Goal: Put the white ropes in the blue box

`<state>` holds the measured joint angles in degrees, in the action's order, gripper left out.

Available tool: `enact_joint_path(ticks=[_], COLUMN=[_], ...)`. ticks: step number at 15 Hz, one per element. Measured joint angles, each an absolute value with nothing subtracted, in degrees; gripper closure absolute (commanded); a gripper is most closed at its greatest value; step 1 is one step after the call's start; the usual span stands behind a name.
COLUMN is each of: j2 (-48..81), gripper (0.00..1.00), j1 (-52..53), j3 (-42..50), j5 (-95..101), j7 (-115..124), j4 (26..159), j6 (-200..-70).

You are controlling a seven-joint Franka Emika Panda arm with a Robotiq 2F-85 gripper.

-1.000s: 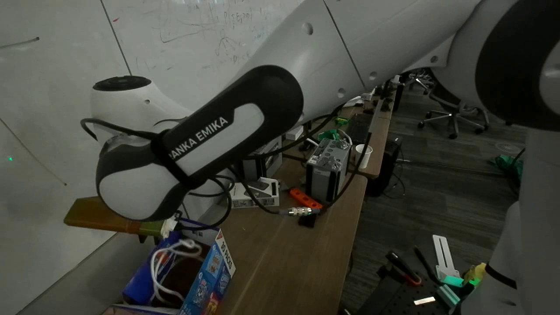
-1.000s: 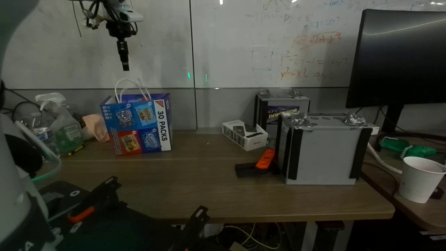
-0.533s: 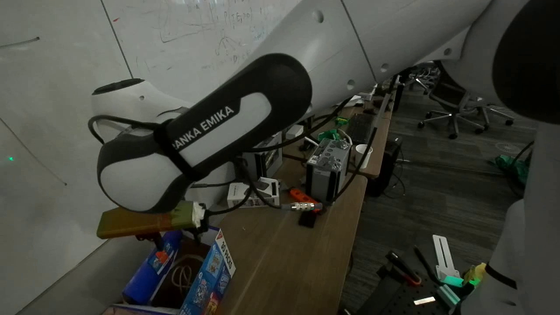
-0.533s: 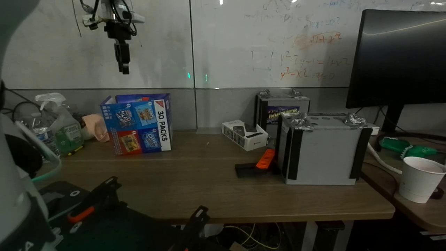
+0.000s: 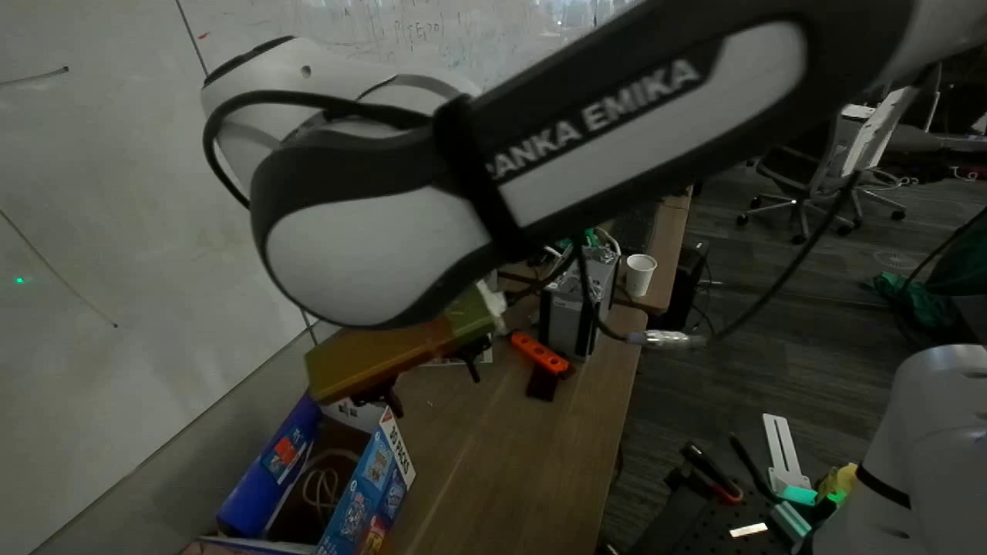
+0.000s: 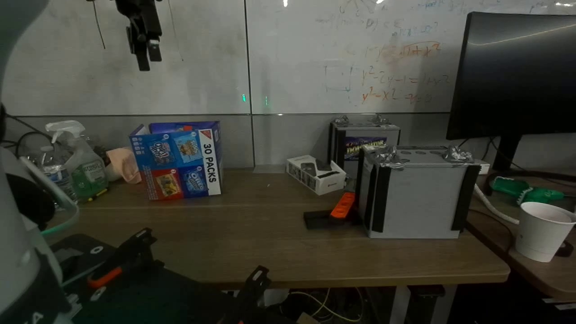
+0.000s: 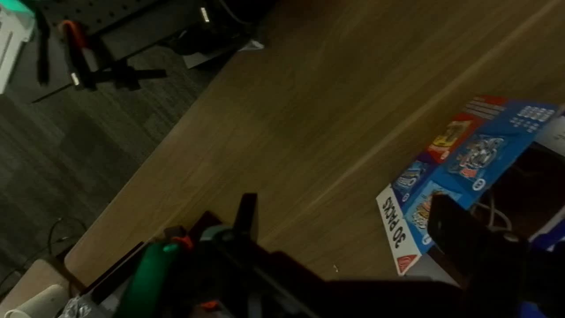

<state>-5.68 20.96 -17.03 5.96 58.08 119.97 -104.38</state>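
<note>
White ropes (image 5: 318, 486) inside blue box (image 6: 175, 164), below its rim (image 6: 166, 132); spread gripper (image 7: 342, 201) well above.

scribbled whiteboard wall (image 6: 292, 67), dimly lit | wooden desk (image 6: 270, 252) | dark grey floor (image 5: 771, 378) | wheeled office chair (image 5: 798, 166)

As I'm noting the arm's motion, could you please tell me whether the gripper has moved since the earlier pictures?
Yes: in an exterior view, the gripper has moved up and slightly left in the picture, judged against the blue box.
</note>
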Motion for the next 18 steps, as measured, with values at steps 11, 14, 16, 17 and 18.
enact_joint_path(ticks=[11,14,16,17,18], j2=[-41.69,-51.36,-57.26,-59.78,-61.92], gripper=[0.0,0.0,0.0,0.0,0.0], j1=[19.08,11.09,6.37,5.12,4.41], j3=[-5.34,-3.51,-3.23,-2.99,-2.88], j5=[4.97,2.98,2.87,2.99,3.0], j7=[40.19,38.31,34.47,29.93,25.86], j4=[142.08,144.82,147.23,148.44,149.67], j6=[-103.59,-102.51,-101.58,-99.49,-97.38])
